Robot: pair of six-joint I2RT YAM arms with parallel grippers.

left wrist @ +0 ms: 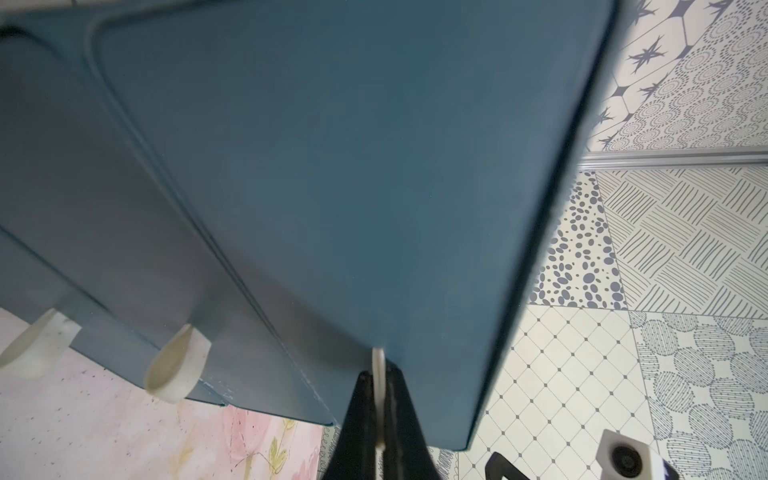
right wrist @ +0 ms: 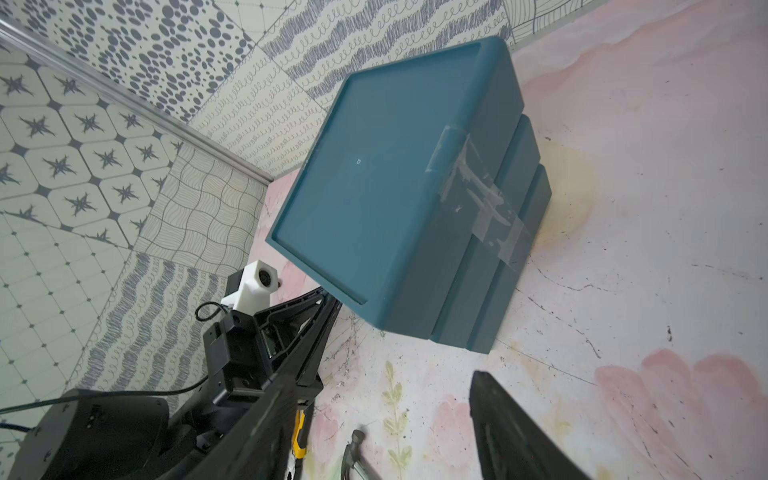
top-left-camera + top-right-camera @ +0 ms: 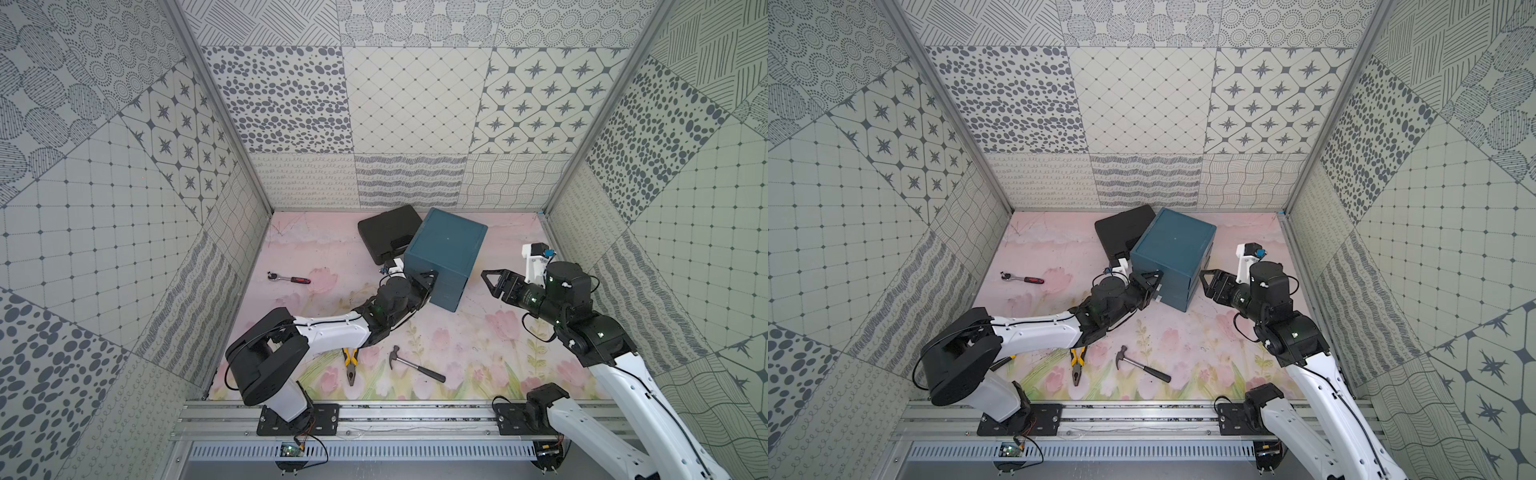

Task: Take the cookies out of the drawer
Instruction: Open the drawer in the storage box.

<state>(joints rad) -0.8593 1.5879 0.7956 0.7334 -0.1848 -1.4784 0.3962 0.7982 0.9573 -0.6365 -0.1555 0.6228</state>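
A teal drawer unit stands at the back middle of the floral mat, with three stacked drawers. My left gripper is at its front, shut on the thin white handle of the top drawer. The lower drawers' white handles hang free. My right gripper hovers open just right of the unit, holding nothing. The cookies are hidden; no drawer's inside shows.
A black case lies behind the unit on its left. A red-handled ratchet lies on the mat's left. Yellow-handled pliers and a hammer lie near the front edge. Clear tape runs down the unit's side.
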